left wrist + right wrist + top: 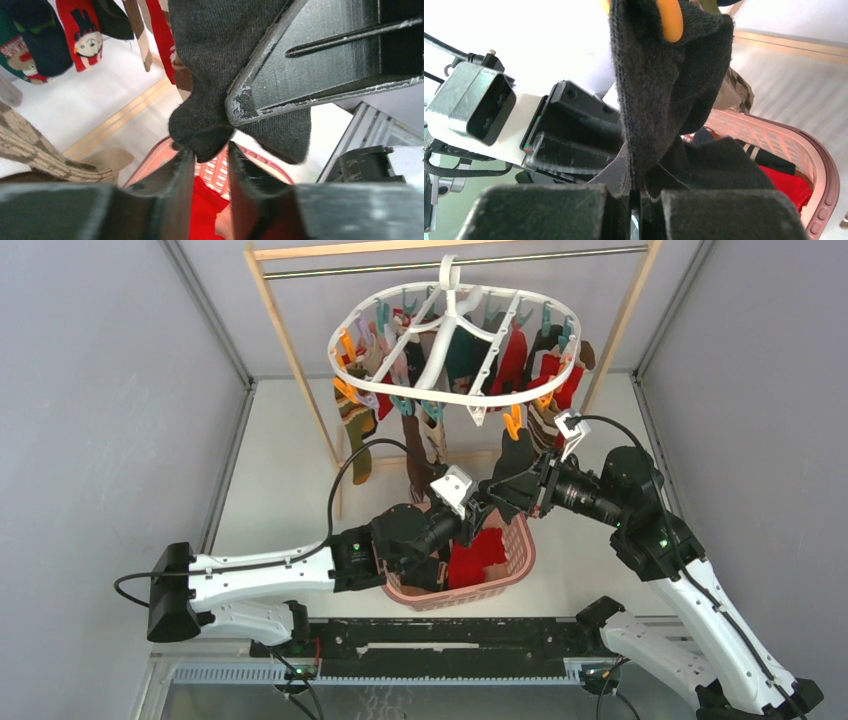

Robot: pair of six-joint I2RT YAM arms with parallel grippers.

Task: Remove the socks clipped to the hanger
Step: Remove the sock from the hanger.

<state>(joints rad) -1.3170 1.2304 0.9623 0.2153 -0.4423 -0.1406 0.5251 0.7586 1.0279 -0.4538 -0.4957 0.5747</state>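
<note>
The white oval hanger (455, 395) hangs at the top centre with several socks (355, 425) clipped round it. A black sock (516, 455) hangs from an orange clip (512, 421) at its front. My right gripper (510, 490) is shut on this sock's lower part; in the right wrist view the sock (659, 90) runs from the orange clip (671, 20) down into the closed gripper (636, 192). My left gripper (487, 508) is just below it, open; in the left wrist view (211, 150) the sock's tip (205, 135) dips between the fingertips.
A pink lattice basket (520, 550) with red and black socks in it stands under both grippers. It also shows in the left wrist view (250, 160) and the right wrist view (794, 135). The hanger hooks on a wooden-framed rail (290, 350). Grey walls close both sides.
</note>
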